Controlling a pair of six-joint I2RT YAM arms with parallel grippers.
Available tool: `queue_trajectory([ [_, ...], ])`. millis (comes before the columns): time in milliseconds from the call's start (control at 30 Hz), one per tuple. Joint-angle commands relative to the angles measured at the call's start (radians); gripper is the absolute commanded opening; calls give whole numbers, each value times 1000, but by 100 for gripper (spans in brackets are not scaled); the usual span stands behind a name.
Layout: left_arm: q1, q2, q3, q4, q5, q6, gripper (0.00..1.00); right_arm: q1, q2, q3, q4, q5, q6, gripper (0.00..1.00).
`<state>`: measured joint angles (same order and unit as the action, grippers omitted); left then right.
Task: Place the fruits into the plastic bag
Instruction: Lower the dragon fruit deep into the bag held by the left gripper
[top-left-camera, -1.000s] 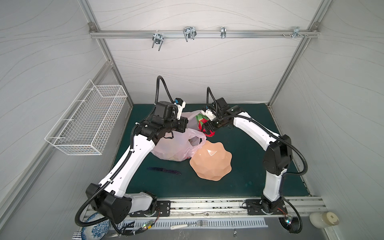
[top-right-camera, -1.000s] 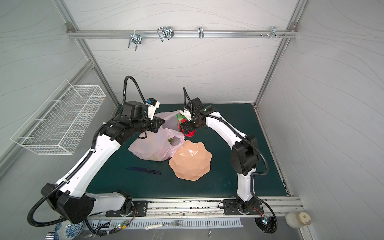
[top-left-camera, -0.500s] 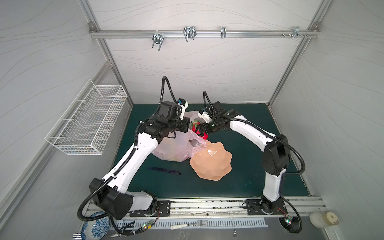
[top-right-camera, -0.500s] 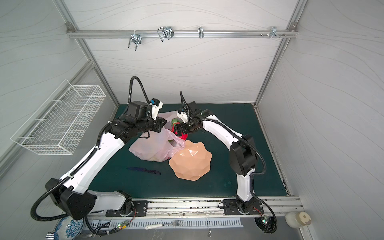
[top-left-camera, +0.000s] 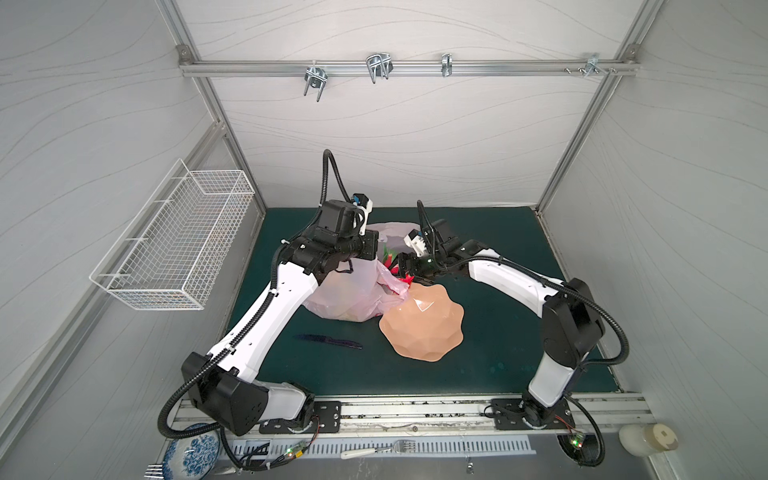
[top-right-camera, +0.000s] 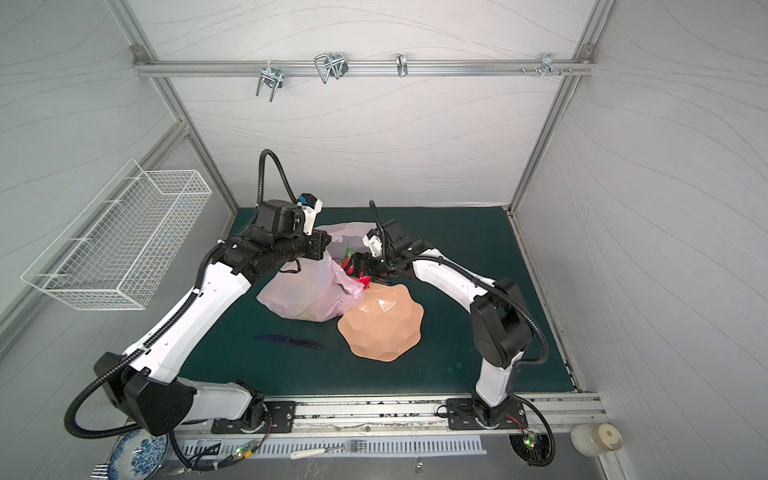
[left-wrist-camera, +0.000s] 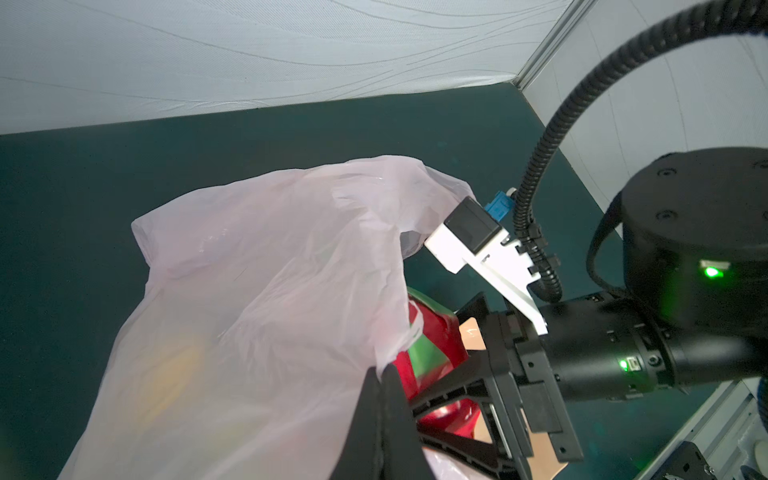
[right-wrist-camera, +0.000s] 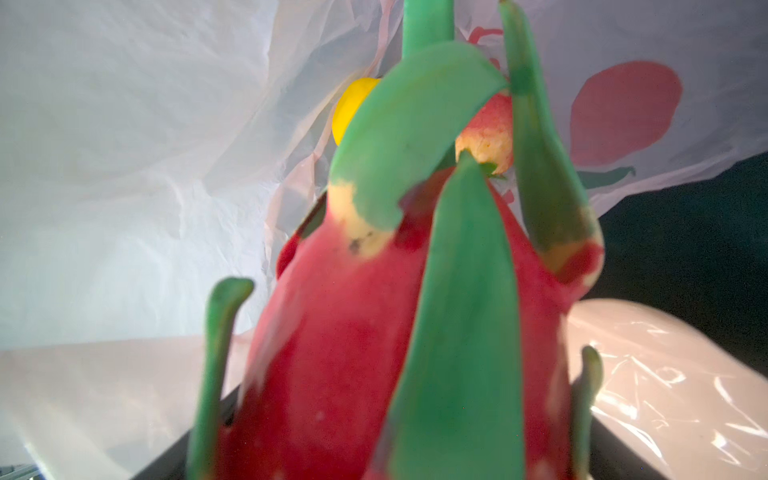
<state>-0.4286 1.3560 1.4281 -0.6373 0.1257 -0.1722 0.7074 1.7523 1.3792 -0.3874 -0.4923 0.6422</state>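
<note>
- dark purple plastic knife (top-left-camera: 328, 340): lies on the dark green tabletop (top-left-camera: 478, 365) in front of the thin, translucent pale-pink plastic bag (top-left-camera: 345, 291), apart from it. It has no part in this step.
- peach scalloped bowl (top-left-camera: 449, 332): sits against the plastic bag's mouth on the right arm's side, with nothing showing in it. The carrying arm should pass above its rim.
- plastic bag: slumped, with its mouth lifted toward the right arm. A yellow lemon (right-wrist-camera: 351, 108) and what looks like a reddish strawberry (right-wrist-camera: 486, 133) lie deep inside.
- left gripper (left-wrist-camera: 382, 378): pinched tight on the bag's rim. It is best held high and steady so the mouth gapes.
- right gripper (top-left-camera: 401, 270): jaws spread wide around the pink-red dragon fruit with green scales (right-wrist-camera: 353, 340), at the bag's mouth with the fruit's tip pointing in.
- release: I judge it should come only once the fruit is well past the rim, because the scales could snag the film.
</note>
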Motion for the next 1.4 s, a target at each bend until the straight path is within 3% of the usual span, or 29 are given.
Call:
queue_trajectory([
  [0, -2, 9, 54, 34, -20, -14, 0, 32, -76, -12, 88, -6, 59, 26],
  [167, -3, 12, 58, 27, -23, -21, 0, 82, -113, -47, 78, 61, 56, 26],
  [467, -4, -4, 33, 49, 40, -21, 0, 97, -70, -17, 94, 70, 79, 26],
  [1367, -4, -57, -11, 45, 85, -6, 0, -8, 205, 262, 4, 46, 146, 26],
])
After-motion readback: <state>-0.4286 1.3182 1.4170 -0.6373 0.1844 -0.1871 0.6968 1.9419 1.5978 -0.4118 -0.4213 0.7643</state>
